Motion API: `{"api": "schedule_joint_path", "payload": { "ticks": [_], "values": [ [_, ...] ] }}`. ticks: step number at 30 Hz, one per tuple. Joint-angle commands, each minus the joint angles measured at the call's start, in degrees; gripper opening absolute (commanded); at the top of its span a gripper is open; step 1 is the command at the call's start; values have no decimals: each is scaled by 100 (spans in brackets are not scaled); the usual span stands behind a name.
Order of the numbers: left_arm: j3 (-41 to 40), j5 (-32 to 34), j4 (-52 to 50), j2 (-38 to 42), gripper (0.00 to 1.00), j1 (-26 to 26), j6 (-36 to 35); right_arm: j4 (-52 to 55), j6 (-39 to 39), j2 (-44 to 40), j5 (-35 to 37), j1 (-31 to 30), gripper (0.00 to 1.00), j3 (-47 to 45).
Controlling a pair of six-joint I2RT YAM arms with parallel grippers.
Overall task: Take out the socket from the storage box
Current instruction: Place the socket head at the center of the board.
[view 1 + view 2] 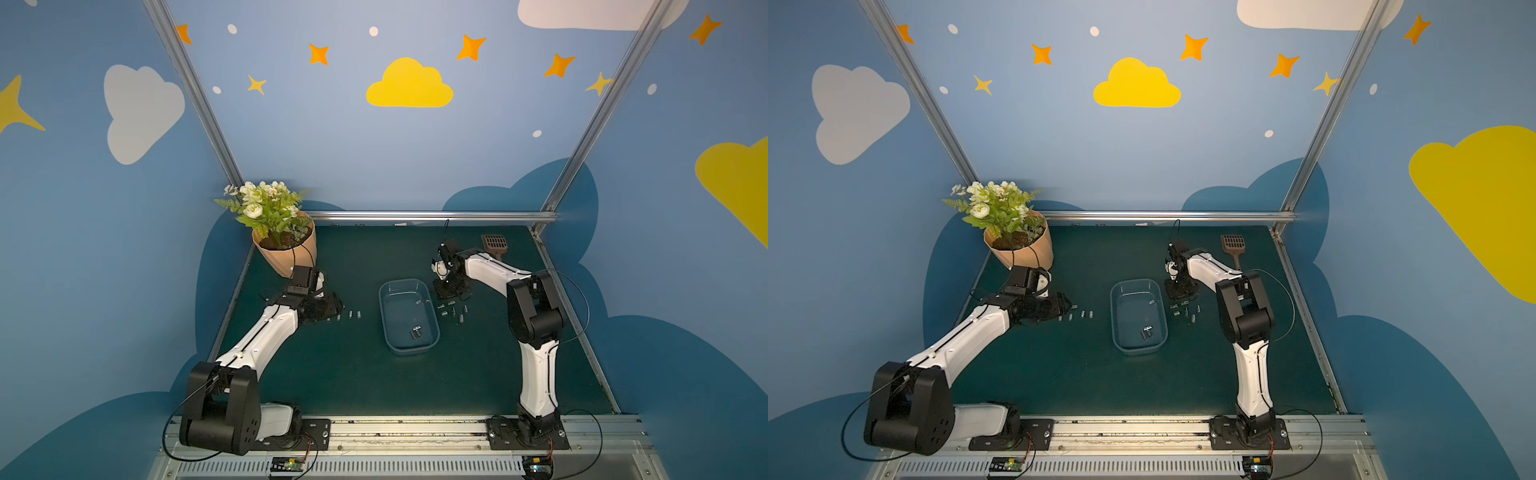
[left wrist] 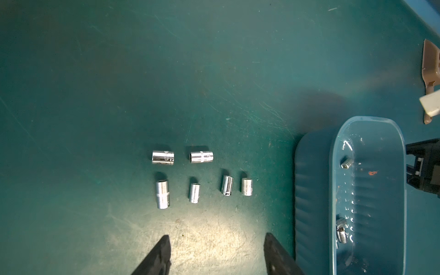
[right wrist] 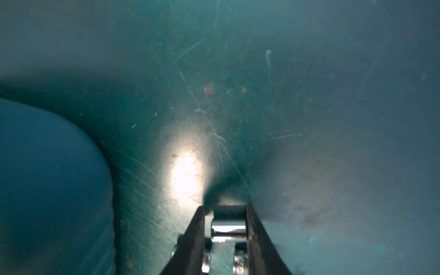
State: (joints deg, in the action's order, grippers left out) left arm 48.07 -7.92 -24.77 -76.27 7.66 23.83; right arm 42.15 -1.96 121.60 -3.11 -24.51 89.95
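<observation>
The storage box (image 1: 409, 281) (image 1: 1138, 281), a see-through bluish tub, stands mid-table. Inside it lie a pair of chrome sockets (image 1: 417, 332) (image 2: 341, 228) near its front and a single socket (image 1: 419, 302) (image 2: 346, 163) near its back. My right gripper (image 1: 451, 295) (image 3: 225, 207) is low over the mat, just right of the box's back corner. A chrome socket (image 3: 228, 229) lies crosswise between its fingers; one finger touches it and a thin gap shows at the other. My left gripper (image 1: 336, 305) (image 2: 217, 238) hangs open and empty to the left of the box.
Several sockets (image 2: 197, 176) (image 1: 351, 314) lie in rows on the mat in front of the left gripper. Several more (image 1: 453, 311) lie right of the box. A peach flowerpot (image 1: 284, 253) stands back left, a brown slotted scoop (image 1: 494, 243) back right.
</observation>
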Motion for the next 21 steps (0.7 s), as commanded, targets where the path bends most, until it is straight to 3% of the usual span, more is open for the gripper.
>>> {"api": "schedule_joint_path", "payload": {
  "ticks": [1, 11, 21],
  "values": [
    [-45, 1, -54, 147, 63, -1, 25, -14, -68, 51, -53, 35, 32, -20],
    [-9, -60, -55, 195, 63, 16, 31, -7, -77, -184, 12, 83, 43, -72],
    [138, -64, -123, 279, 63, 137, 42, 84, -59, -391, 73, 122, 48, -65]
  ]
}}
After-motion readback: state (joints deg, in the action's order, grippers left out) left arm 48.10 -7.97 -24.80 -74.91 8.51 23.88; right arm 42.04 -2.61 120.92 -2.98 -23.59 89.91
